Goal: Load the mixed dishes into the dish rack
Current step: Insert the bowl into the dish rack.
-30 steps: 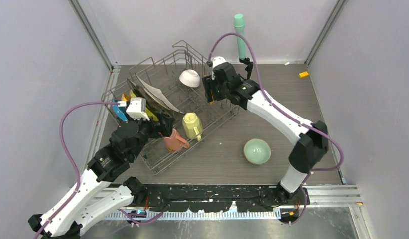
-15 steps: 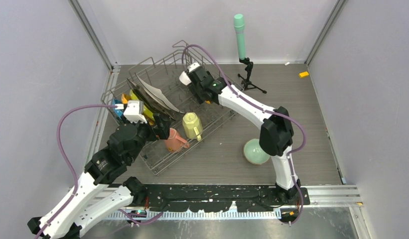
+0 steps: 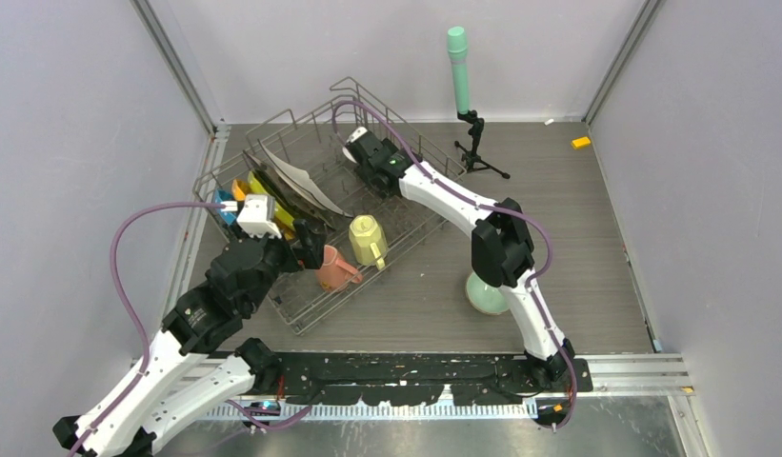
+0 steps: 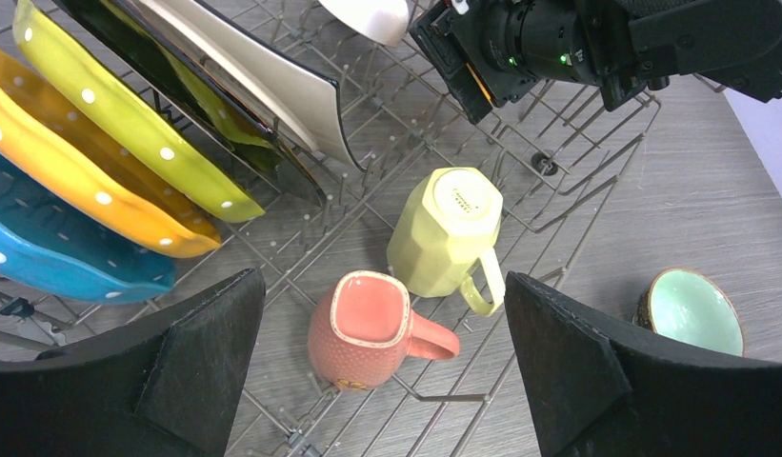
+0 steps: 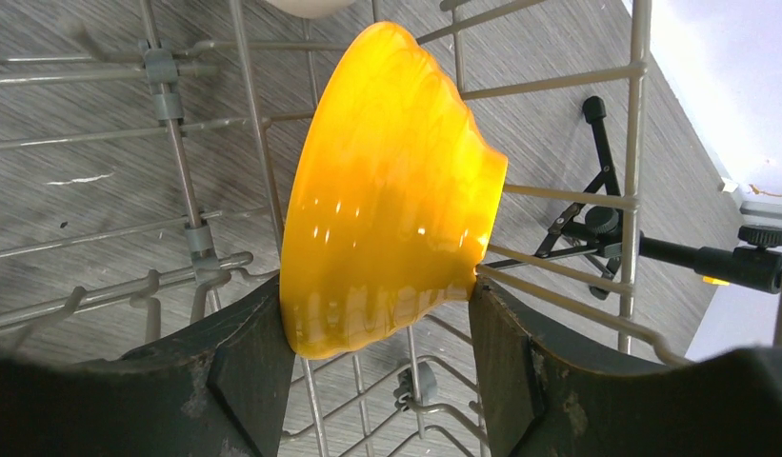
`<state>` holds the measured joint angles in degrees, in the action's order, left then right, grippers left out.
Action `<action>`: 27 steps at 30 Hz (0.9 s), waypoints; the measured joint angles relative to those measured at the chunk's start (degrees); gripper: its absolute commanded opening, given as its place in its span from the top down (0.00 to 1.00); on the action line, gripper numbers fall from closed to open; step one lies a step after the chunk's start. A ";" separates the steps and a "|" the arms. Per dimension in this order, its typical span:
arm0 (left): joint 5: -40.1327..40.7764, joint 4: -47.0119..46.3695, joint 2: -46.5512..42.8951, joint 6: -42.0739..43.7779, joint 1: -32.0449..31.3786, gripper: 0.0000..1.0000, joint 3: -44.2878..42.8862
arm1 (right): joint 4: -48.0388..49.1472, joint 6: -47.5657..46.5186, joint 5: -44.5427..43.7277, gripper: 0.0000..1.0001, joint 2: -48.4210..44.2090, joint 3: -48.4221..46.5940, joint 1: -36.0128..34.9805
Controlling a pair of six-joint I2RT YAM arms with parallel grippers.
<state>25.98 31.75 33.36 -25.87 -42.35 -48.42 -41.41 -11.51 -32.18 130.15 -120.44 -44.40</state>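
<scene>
dish rack (image 3: 291, 309) sits left of centre on the table (image 3: 577, 219), most of the load already in it. blue plate (image 4: 63, 267), orange plate (image 4: 91, 195), yellow-green plate (image 4: 130, 119) and white square plate (image 4: 263, 76) stand on edge in a row along its left side, propped by the tines so they all lean the same way. pale-yellow mug (image 4: 444, 228) is base-up near the middle. pink mug (image 4: 368, 328) is just beside it, base turned up toward the left gripper (image 4: 382, 281)

right gripper (image 5: 377, 295) is clamped on the orange bowl (image 5: 387, 181), one finger each side. bowl is held on edge over the far end of the rack near the white bowl (image 4: 368, 14). my read: turned sideways so it can slot between wires rather than sit flat

left gripper has its jaws spread wide with nothing in them, hanging above the pink mug, apparently not touching it

pale green bowl (image 4: 696, 309) is out on the table right of the rack, partly behind the right arm (image 3: 444, 195), so not loaded yet
</scene>
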 measured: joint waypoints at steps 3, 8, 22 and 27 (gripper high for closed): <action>0.00 0.02 -0.31 0.00 0.00 0.00 0.04 | -0.17 -0.31 -0.13 0.37 0.76 -1.22 0.00; 0.00 0.07 -0.92 0.00 0.00 0.00 0.37 | -0.39 -0.37 -0.22 0.29 2.12 -2.84 -0.02; -0.02 0.11 -1.46 -0.02 0.00 0.00 0.39 | -1.11 -0.33 -0.33 0.24 3.23 -4.83 -0.02; -0.02 0.11 -1.46 -0.04 0.00 0.00 0.39 | -1.09 0.24 0.13 0.24 3.23 -4.50 -0.11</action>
<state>25.96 31.86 31.90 -25.91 -42.35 -48.03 -42.50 -11.27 -32.05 133.38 -124.95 -44.51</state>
